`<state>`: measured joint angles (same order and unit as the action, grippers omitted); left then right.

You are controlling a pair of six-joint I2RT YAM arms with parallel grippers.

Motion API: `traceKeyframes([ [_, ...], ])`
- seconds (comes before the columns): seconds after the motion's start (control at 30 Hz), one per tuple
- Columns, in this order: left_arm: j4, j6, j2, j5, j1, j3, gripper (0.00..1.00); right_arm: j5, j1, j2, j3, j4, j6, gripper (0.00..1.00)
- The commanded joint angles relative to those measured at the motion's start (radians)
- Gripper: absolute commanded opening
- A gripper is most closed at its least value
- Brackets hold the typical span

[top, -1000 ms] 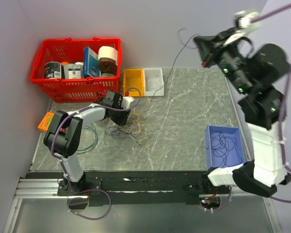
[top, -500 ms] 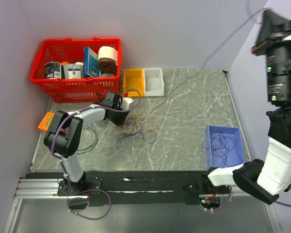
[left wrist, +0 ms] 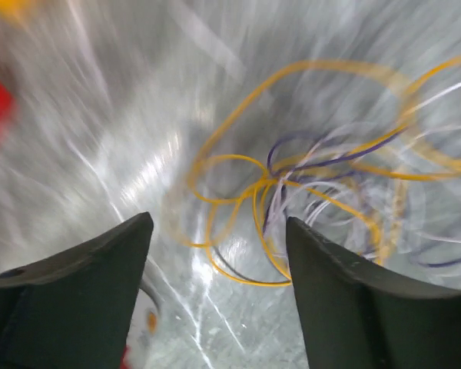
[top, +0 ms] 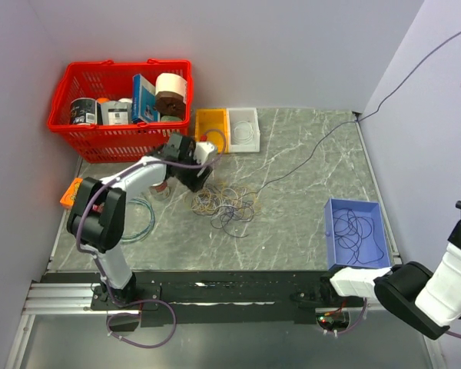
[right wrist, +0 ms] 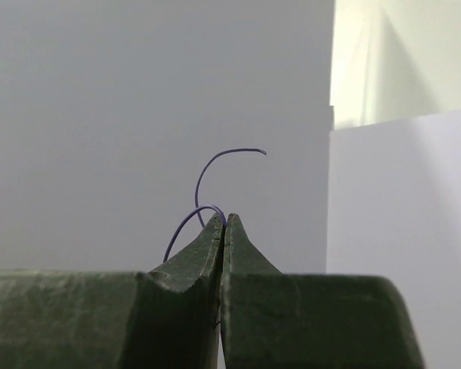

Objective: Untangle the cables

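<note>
Cables (top: 224, 204) lie beneath spread left end effector (left wrist: 219, 223); right end effector (right wrist: 224, 219) pinches purple cable (right wrist: 197, 183).

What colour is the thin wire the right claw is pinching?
Purple. The wire shows best in the right wrist view.

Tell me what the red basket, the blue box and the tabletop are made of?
The red basket looks like glossy moulded plastic, with lattice walls. The blue box seems matte plastic, thin-walled. The tabletop looks like grey marble with white veins, maybe only a printed sheet.
</note>
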<state>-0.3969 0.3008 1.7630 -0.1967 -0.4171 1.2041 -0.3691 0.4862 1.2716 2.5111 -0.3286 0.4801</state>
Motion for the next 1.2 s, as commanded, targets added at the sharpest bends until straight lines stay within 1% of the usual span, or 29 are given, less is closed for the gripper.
traceKeyframes([
  [0.0, -0.062, 0.037, -0.111, -0.165, -0.058, 0.170, 0.82, 0.114, -0.001, 0.048, -0.049, -0.020, -0.050, 0.00],
  [0.03, -0.063, 0.055, -0.126, -0.187, -0.075, 0.207, 0.86, 0.140, -0.001, 0.052, -0.049, -0.033, -0.058, 0.00],
  [0.07, -0.065, 0.066, -0.132, -0.207, -0.118, 0.222, 0.88, 0.144, -0.001, 0.067, -0.046, -0.038, -0.064, 0.00],
  [0.13, -0.068, 0.098, -0.145, -0.289, -0.164, 0.253, 0.93, 0.144, -0.001, 0.084, -0.041, -0.043, -0.071, 0.00],
  [0.17, -0.065, 0.107, -0.148, -0.329, -0.208, 0.258, 0.94, 0.144, -0.001, 0.090, -0.035, -0.041, -0.071, 0.00],
  [0.2, -0.071, 0.124, -0.148, -0.401, -0.227, 0.267, 0.96, 0.144, -0.001, 0.094, -0.034, -0.041, -0.071, 0.00],
  [0.3, -0.102, 0.146, -0.113, -0.522, -0.279, 0.302, 0.98, 0.147, -0.001, 0.094, -0.031, -0.040, -0.084, 0.00],
  [0.37, -0.114, 0.156, -0.077, -0.552, -0.302, 0.307, 0.97, 0.141, -0.001, 0.091, -0.031, -0.044, -0.086, 0.00],
  [0.43, -0.128, 0.204, -0.059, -0.604, -0.307, 0.296, 0.95, 0.133, -0.003, 0.081, -0.037, -0.044, -0.081, 0.00],
  [0.53, -0.119, 0.250, -0.048, -0.626, -0.307, 0.256, 0.93, 0.127, -0.003, 0.065, -0.061, -0.043, -0.080, 0.00],
  [0.6, -0.051, 0.218, -0.036, -0.600, -0.310, 0.232, 0.91, 0.125, -0.003, 0.064, -0.061, -0.050, -0.081, 0.00],
  [0.67, -0.005, 0.186, 0.002, -0.554, -0.321, 0.239, 0.88, 0.124, -0.003, 0.064, -0.055, -0.055, -0.084, 0.00],
  [0.7, 0.004, 0.152, 0.021, -0.540, -0.325, 0.262, 0.81, 0.125, -0.003, 0.066, -0.055, -0.058, -0.084, 0.00],
  [0.77, 0.032, 0.120, 0.065, -0.511, -0.336, 0.293, 0.72, 0.125, -0.001, 0.064, -0.057, -0.061, -0.087, 0.00],
  [0.8, 0.042, 0.094, 0.085, -0.509, -0.338, 0.299, 0.62, 0.125, -0.003, 0.063, -0.058, -0.063, -0.087, 0.00],
  [0.83, 0.047, 0.083, 0.092, -0.509, -0.339, 0.304, 0.57, 0.124, -0.003, 0.058, -0.064, -0.064, -0.087, 0.00],
  [0.87, 0.043, 0.081, 0.098, -0.514, -0.338, 0.319, 0.49, 0.122, -0.003, 0.055, -0.067, -0.064, -0.084, 0.00],
  [0.93, 0.007, 0.093, 0.092, -0.497, -0.339, 0.333, 0.01, 0.111, -0.003, 0.045, -0.084, -0.063, -0.080, 0.00],
  [0.97, 0.006, 0.084, 0.079, -0.451, -0.338, 0.342, 0.01, 0.108, -0.001, 0.040, -0.089, -0.059, -0.075, 0.00],
  [1.03, -0.057, 0.101, 0.023, -0.417, -0.325, 0.373, 0.01, 0.102, -0.001, 0.026, -0.112, -0.061, -0.072, 0.00],
  [1.07, -0.084, 0.086, 0.000, -0.397, -0.322, 0.429, 0.01, 0.101, -0.003, 0.022, -0.121, -0.063, -0.072, 0.00],
  [1.1, -0.112, 0.078, -0.044, -0.347, -0.318, 0.472, 0.01, 0.102, -0.003, 0.012, -0.133, -0.066, -0.074, 0.00],
  [1.13, -0.197, 0.072, -0.065, -0.325, -0.313, 0.523, 0.01, 0.101, -0.003, 0.009, -0.156, -0.069, -0.072, 0.00],
  [1.17, -0.248, 0.069, -0.082, -0.304, -0.312, 0.654, 0.01, 0.101, -0.003, 0.006, -0.167, -0.072, -0.074, 0.00],
])
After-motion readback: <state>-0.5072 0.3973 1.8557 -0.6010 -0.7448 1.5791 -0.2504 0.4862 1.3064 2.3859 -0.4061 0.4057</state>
